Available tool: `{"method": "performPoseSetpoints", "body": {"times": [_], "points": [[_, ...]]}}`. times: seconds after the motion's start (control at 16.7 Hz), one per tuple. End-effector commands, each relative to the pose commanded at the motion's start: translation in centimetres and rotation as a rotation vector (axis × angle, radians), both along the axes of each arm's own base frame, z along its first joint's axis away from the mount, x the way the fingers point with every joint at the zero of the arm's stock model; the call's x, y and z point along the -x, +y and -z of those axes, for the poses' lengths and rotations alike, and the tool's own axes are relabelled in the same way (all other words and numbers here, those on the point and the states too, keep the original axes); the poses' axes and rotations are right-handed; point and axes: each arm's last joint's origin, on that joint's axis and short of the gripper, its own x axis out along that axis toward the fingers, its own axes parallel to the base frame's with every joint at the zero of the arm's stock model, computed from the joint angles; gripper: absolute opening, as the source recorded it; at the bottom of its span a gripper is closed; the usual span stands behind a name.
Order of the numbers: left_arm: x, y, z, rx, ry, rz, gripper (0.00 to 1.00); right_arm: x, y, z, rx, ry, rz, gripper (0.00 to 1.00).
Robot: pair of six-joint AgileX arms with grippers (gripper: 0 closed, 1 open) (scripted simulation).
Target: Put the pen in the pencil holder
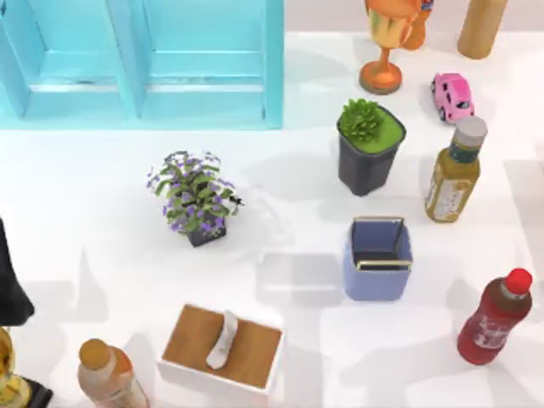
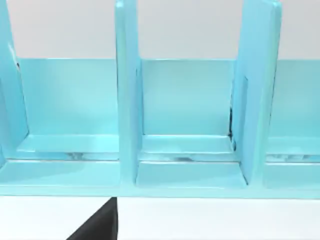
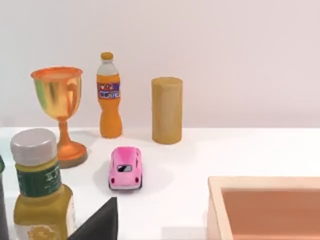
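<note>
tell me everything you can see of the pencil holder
The pencil holder is a small square periwinkle-blue cup with rounded corners, a thin gold rim and a dark inside. It stands upright on the white table, right of centre in the top view, just in front of the dark grey plant pot. A thin dark stick, apparently the pen, leans inside at its right wall.

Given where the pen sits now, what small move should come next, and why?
Probably none beyond keeping both arms parked. The pen already stands inside the pencil holder, leaning against its right inner wall, and the holder sits upright on the table. The left arm rests at the left edge.
</note>
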Motion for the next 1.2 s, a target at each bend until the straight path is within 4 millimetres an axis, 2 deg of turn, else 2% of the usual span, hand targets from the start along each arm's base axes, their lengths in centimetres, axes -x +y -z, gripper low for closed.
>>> {"method": "performPoseSetpoints", "body": {"times": [0.24, 0.48, 0.66, 0.9, 1.02, 1.2], "points": [[0.0, 0.2, -0.6, 0.004, 0.016, -0.014, 1.0, 0.0, 0.0, 0.0, 0.0, 0.0, 0.0, 1.0], [-0.7, 1.3, -3.4, 0.041, 0.136, -0.067, 1.0, 0.0, 0.0, 0.0, 0.0, 0.0, 0.0, 1.0], [-2.6, 2.9, -5.7, 0.123, 0.315, -0.11, 1.0, 0.0, 0.0, 0.0, 0.0, 0.0, 0.0, 1.0], [-7.0, 7.0, -7.3, 0.34, 0.617, -0.173, 1.0, 0.0, 0.0, 0.0, 0.0, 0.0, 0.0, 1.0], [-9.5, 10.0, -7.0, 0.488, 0.759, -0.209, 1.0, 0.0, 0.0, 0.0, 0.0, 0.0, 0.0, 1.0], [-12.4, 15.5, -5.3, 0.726, 0.921, -0.267, 1.0, 0.0, 0.0, 0.0, 0.0, 0.0, 0.0, 1.0]]}}
